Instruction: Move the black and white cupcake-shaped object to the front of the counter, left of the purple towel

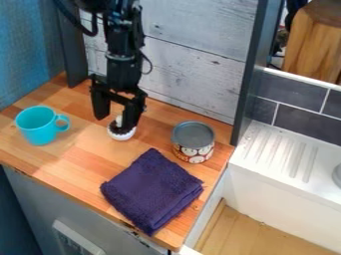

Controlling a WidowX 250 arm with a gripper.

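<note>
Camera view shows my gripper [113,125] hanging down over the wooden counter [73,159], near its back edge, with my two fingers spread apart. Between them and under the tip of one is a small round object, white with a dark middle [121,133], standing on the wood; part of it is hidden behind that finger, and I cannot tell whether I touch it.

Well to the view's left of it stands a turquoise mug [39,125], upright, its handle turned toward me. On the other side, an upright can [193,142] with a grey top and a patterned side stands near the counter's right edge. A dark purple cloth [153,191] lies folded flat in front of the can, close beside it.

Behind my arm rises a wall of whitish boards [193,64]. To the view's right, past a dark upright post [250,74], are a white ridged drainboard [283,152] and dark grey tiles [291,91].
</note>
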